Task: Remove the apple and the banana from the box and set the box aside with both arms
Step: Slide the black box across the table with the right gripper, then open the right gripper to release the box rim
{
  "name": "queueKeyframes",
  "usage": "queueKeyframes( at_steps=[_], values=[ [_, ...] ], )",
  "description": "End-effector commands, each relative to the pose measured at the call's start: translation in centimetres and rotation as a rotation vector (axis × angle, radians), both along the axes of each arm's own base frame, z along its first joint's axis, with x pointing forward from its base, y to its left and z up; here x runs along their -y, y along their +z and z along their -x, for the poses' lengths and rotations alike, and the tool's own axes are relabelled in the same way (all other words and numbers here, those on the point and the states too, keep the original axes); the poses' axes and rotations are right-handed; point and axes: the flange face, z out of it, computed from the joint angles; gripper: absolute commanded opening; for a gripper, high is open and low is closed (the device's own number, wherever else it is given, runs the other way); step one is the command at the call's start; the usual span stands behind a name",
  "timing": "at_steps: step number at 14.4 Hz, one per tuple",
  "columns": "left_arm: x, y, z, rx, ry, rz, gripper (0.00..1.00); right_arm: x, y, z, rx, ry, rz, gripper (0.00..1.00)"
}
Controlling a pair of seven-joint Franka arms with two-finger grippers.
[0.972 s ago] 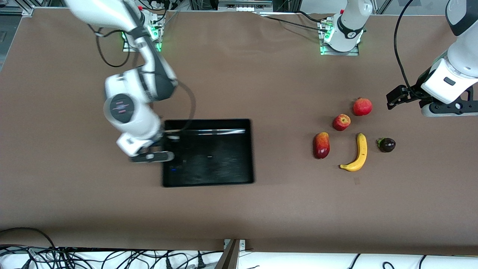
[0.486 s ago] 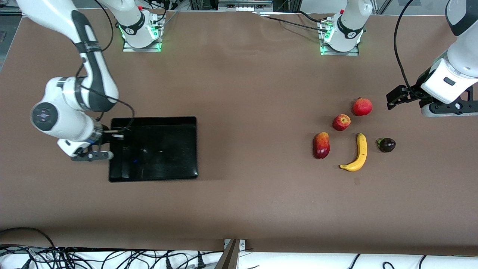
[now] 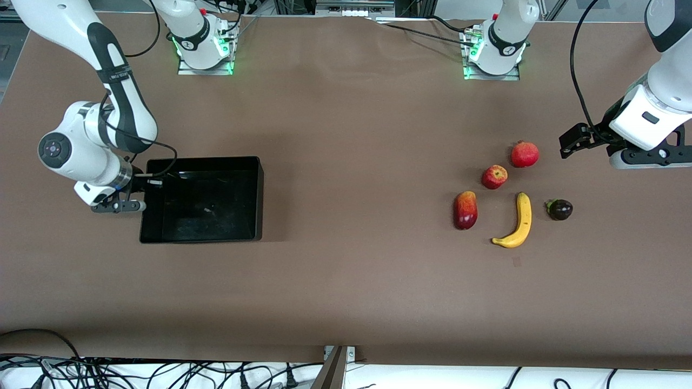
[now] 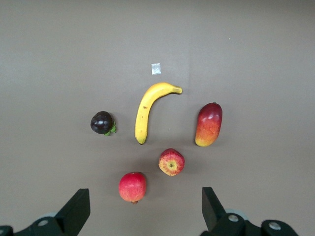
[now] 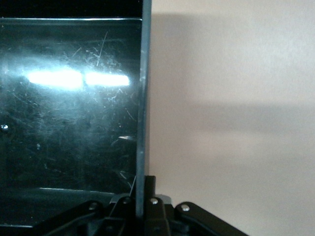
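**At the right arm's end of the table, the box is held by its wall**

At the right arm's end of the table point(image 3: 346, 302), the black box point(image 3: 203, 200) has its open top up. The right gripper point(image 3: 141, 189) is at the box wall that faces that end, its fingers pinched closed on the rim. The right wrist view shows the thin wall point(image 5: 143, 98) running straight up from between the closed fingers point(image 5: 149, 189), with the glossy scratched floor on one side and bare brown table point(image 5: 231, 123) on the other.

Toward the left arm's end, five fruits lie in a loose cluster on the table, well apart from the box. The pomegranate point(image 3: 524, 154) is farthest from the front camera, with the apple point(image 3: 494, 176) just beside it and a little nearer. The mango point(image 3: 465, 210), banana point(image 3: 516, 221) and dark purple fruit point(image 3: 560, 209) lie nearer still, the banana between the other two.

The left gripper point(image 4: 142, 216) waits above the table near the pomegranate, its fingers spread wide and holding nothing. Its wrist view looks down on all five fruits.
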Motion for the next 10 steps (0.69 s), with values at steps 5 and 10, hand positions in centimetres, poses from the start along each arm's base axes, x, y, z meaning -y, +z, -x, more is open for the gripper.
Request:
queueKeyframes(
  at_steps=[5, 10],
  values=[
    [0.2, 0.2, 0.1, 0.003, 0.004, -0.022, 1.00, 0.7, 0.6, 1.5, 0.016, 0.009, -0.015, 0.42],
    [0.2, 0.2, 0.1, 0.003, 0.004, -0.022, 1.00, 0.0, 6.1, -2.1, 0.037, 0.027, -0.028, 1.00]
  ],
)
